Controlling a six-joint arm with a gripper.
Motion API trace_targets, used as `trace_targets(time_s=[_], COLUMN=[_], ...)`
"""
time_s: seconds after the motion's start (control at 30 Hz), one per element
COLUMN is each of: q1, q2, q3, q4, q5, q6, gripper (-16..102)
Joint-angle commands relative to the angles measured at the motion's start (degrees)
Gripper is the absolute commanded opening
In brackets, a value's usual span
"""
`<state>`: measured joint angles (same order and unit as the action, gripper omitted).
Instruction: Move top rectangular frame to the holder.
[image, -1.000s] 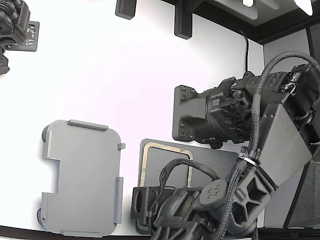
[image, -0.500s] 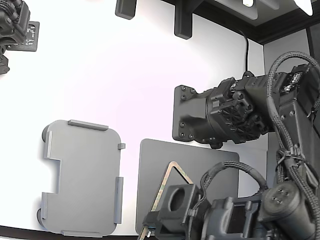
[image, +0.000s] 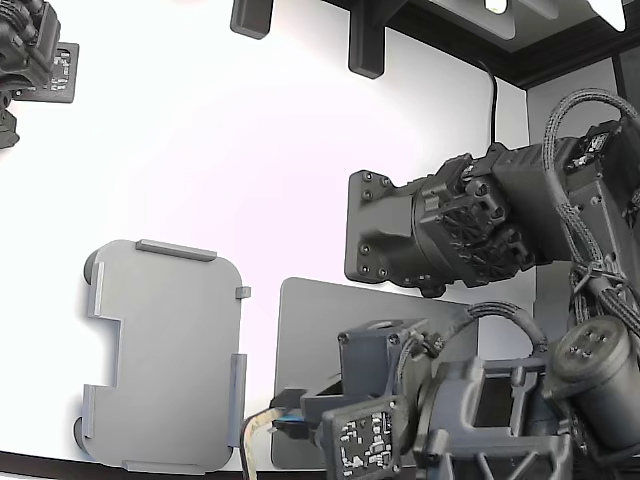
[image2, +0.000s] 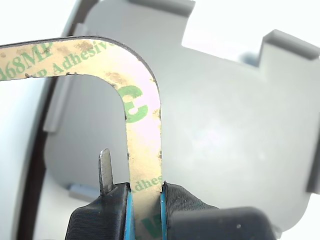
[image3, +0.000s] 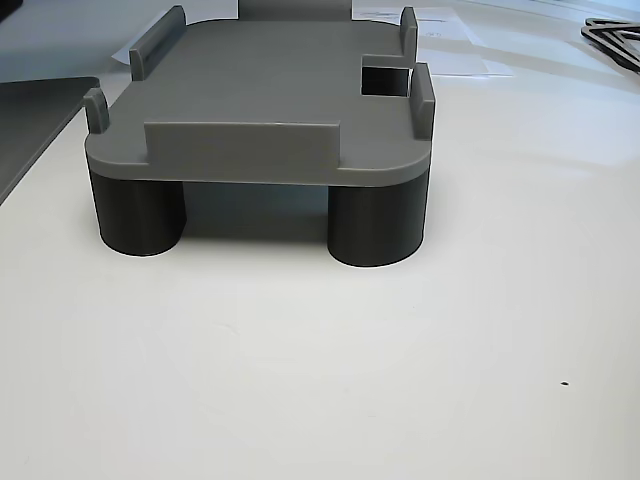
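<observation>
The top rectangular frame is a thin tan strip with green print, and one rounded corner of it shows in the wrist view. My gripper is shut on one side of it between blue pads. Behind the frame lies the holder, light grey with raised tabs. In the exterior view the gripper hangs low, just off the holder's right-hand edge. Only a curved bit of the frame shows there. The other view shows the holder standing on dark round legs, with nothing on it.
A dark grey mat lies on the white table just to the exterior view's right of the holder, partly under my arm. A second arm with a flat dark plate hangs above the mat. Another device sits at the far top left.
The frame has come up off the dark mat. My gripper has carried it toward the exterior view's left, nearer the holder, and the wrist has turned.
</observation>
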<state>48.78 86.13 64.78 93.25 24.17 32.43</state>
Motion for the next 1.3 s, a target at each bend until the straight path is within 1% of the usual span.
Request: trace_targets(time_s=[0.0,0.07,0.13,0.23,0.37,0.5,0.6,0.67,0.8,0.9,1.0,1.07,1.2,1.27], q1=[-2.64,-3.69,-4.22,-5.63,-8.53,-11.87,-13.27,-13.54,-14.50,-14.77,-14.59,-14.50,-14.50,-13.97], q2=[2.02,2.90,4.39,4.83,2.64,0.79,-0.35,-0.88,-3.78,-4.92,-5.45,-5.36,-5.45,-4.48], q3=[0.44,2.64,5.36,5.36,0.18,-3.43,-5.71,-7.21,-12.30,-14.15,-15.38,-15.38,-14.77,-12.57], q4=[-1.76,-4.31,-6.94,-7.82,-5.27,-5.45,-5.54,-5.27,-2.11,-1.58,-0.44,0.09,1.49,1.49], q5=[-0.35,-1.41,-1.41,-2.37,-2.99,-4.48,-5.45,-4.57,-5.54,-5.19,-3.08,-2.29,-3.60,-3.25], q6=[2.11,-0.26,-2.02,-7.03,-12.83,-16.79,-15.64,-14.77,-17.31,-16.61,-11.51,-1.49,19.86,28.56], gripper=[-11,-12,-12,-13,-13,-13,-13,-13,-13,-13,-13,-13,-13,-13])
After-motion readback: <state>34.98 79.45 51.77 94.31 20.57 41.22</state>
